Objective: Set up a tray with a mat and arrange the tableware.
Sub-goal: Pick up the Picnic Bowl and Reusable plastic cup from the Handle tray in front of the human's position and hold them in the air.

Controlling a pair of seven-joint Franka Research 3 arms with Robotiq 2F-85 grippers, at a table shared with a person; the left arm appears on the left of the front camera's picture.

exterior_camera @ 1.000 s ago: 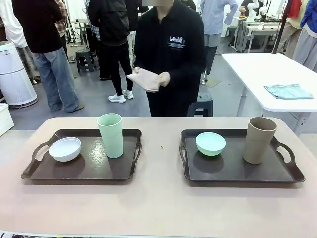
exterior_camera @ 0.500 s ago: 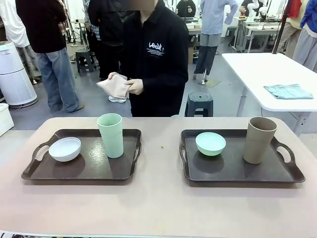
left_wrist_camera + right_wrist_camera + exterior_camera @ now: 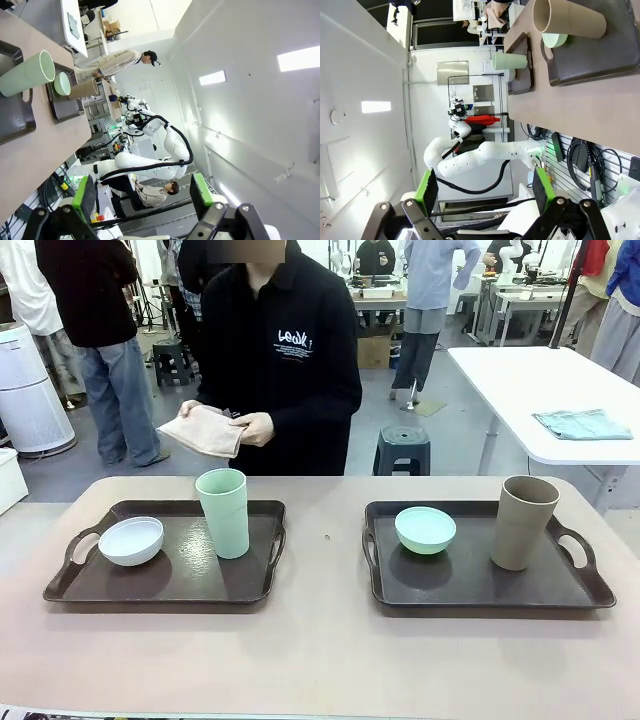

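Left end effector (image 3: 142, 194), right end effector (image 3: 484, 184): jaws wide, empty, clear of counter (image 3: 320, 660), leaving room. Person (image 3: 295, 370) grips folded mat (image 3: 205, 430), likely for tray (image 3: 160, 598).

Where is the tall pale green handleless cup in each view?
Front view: the tall pale green handleless cup stands left of centre on the left dark brown tray, beside the small white bowl.
Left wrist view: upper left, cup turned sideways by the roll.
Right wrist view: top centre, cup sideways.
Shared landmark: the tall tan-brown cup.
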